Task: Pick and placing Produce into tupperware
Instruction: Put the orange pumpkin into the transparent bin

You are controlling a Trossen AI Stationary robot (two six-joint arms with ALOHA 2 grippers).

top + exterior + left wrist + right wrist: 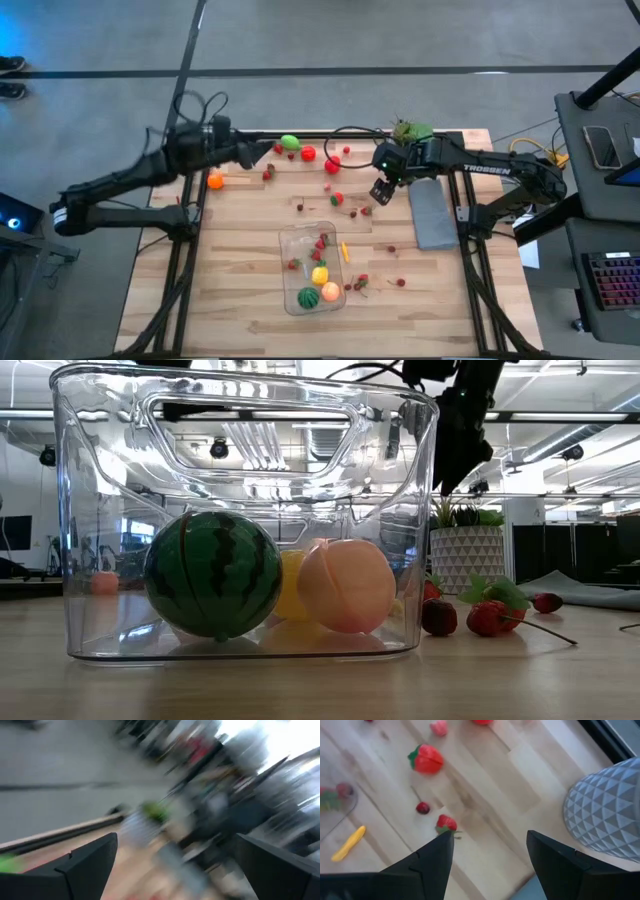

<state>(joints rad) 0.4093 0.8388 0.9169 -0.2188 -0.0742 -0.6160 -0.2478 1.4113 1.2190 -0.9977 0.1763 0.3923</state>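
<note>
1. The wooden table (240, 260) carries everything; most of the toy fruit lies scattered over its far half.
2. The left arm reaches along the far edge, and its left gripper (268, 149) stands wide open with nothing between the fingers, just beside a green piece (290, 142) and a red piece (308, 153).
3. The right arm comes in from the right side; the right gripper (380, 192) hangs above the boards right of centre, its fingers (427, 865) partly apart and empty, over a small strawberry (445, 823).
4. A flat grey slab (432, 212) lies near the right edge, with a potted plant (410, 131) at the far edge behind it.
5. The clear container (312, 266) sits near the middle of the near half, open on top.
6. Inside it rest a small watermelon (212, 573), a peach-coloured fruit (346, 585) touching a yellow piece (290, 585), and a few little red pieces.
7. A thin yellow piece (345, 251) lies just beside the container's right wall, with strawberries (360, 283) nearby.
</note>
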